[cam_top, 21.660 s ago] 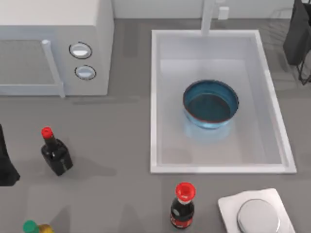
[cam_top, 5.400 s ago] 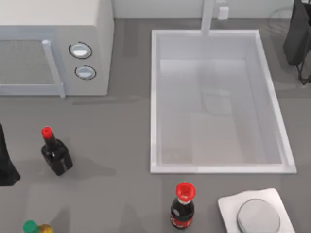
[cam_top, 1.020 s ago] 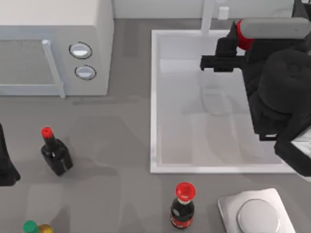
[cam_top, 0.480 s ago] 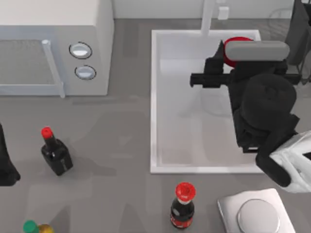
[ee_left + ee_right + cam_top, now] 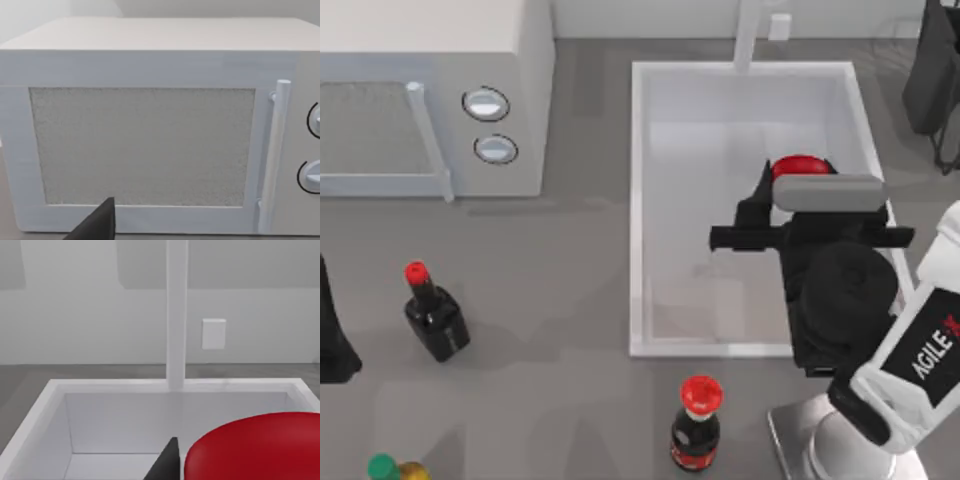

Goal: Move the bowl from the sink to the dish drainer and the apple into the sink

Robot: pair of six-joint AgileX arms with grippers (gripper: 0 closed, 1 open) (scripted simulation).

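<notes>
Over the right half of the sink point(image 5: 650, 200) my right gripper point(image 5: 790, 185) hangs with the apple point(image 5: 800, 166) clamped between its fingers, the red fruit showing just past the grey camera bar on my wrist. From the right wrist view the apple point(image 5: 255, 447) sits large and close, with one dark fingertip point(image 5: 167, 462) pressed beside it, and the white basin wall point(image 5: 120, 420) and the faucet post point(image 5: 176, 315) stand beyond it. Nothing lies on the sink floor, and I cannot tell from above how high the apple is over it.

At the top view's left edge my left arm point(image 5: 332, 335) is parked well apart from the sink; I cannot tell whether its fingers are apart or together. Its wrist camera faces the white microwave point(image 5: 150, 125), door handle point(image 5: 272, 160) upright.

On the grey counter stand a dark bottle with a red cap point(image 5: 435, 315), a cola bottle point(image 5: 696, 425) just below the sink's near rim, and a green-capped bottle point(image 5: 388, 468).
</notes>
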